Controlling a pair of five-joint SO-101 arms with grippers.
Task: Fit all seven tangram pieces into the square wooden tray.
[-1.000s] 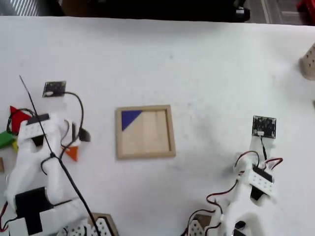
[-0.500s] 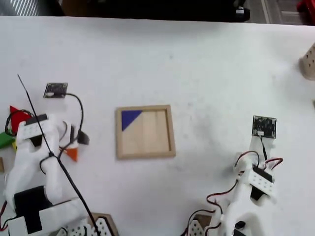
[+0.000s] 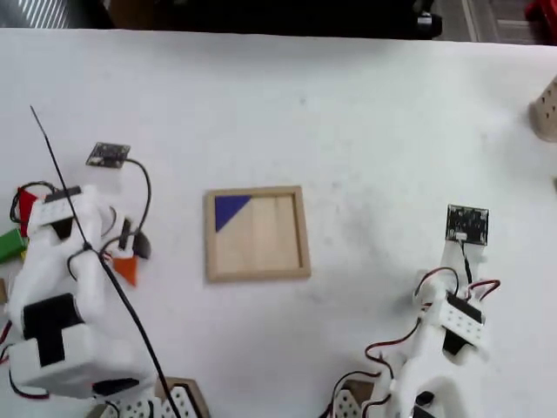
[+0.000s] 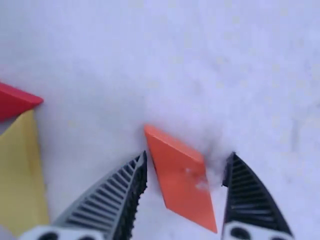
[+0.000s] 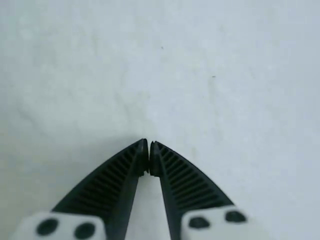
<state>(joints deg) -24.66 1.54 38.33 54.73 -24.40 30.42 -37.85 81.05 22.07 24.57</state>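
Left hand [image 4: 187,159] is spread wide, straddling the orange piece [image 4: 181,184], which lies flat and skewed on the worktop [image 4: 200,60]. My worry: closing on those slanted edges could spin it or squirt it out, since it looks thin with little to bite. The yellow piece [image 4: 22,170] and red piece [image 4: 15,100] sit near, so a skid might bump them. Count: one orange, one yellow, one red, one green piece [image 3: 10,246], and one blue triangle [image 3: 228,209] in a corner of the single tray [image 3: 258,275]. Right hand [image 5: 149,145] is pressed together, well apart.
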